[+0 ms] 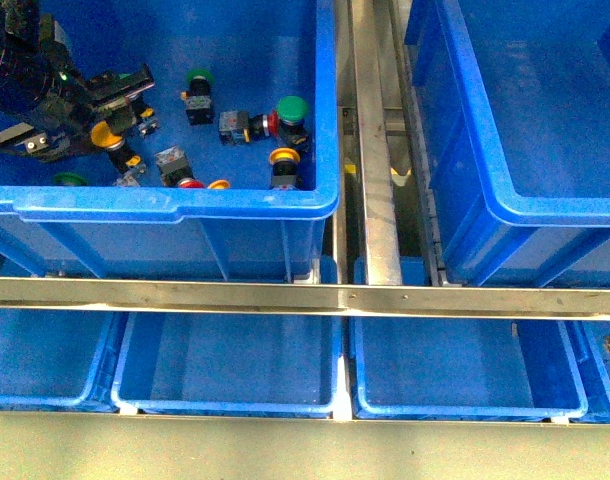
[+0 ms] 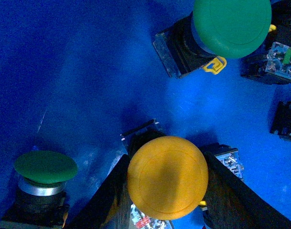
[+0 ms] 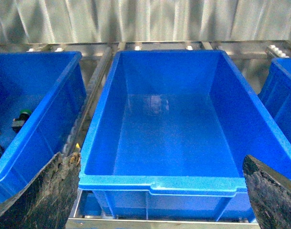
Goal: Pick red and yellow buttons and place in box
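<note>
Your left gripper (image 2: 167, 162) sits inside the left crate (image 1: 185, 205), at the upper left of the front view. The yellow button (image 2: 167, 179) stands between its 2 fingers (image 2: 112, 200), cap facing the wrist camera. Both fingers lie against the edge of the cap, but you cannot tell whether they are squeezing it or only bracketing it.

The relation that matters is this: the box (image 1: 565, 210) lies at the upper right of the front view, across the metal rail (image 1: 370, 150) from that button. The carry would therefore run rightward, over the crate wall and the rail.

The right gripper (image 3: 160, 159) hangs released and empty, facing the box's bare floor. The left arm is the nearer of the 2 to the button. Mind the 2 green-capped switches (image 2: 231, 26) close by, which are not wanted.
</note>
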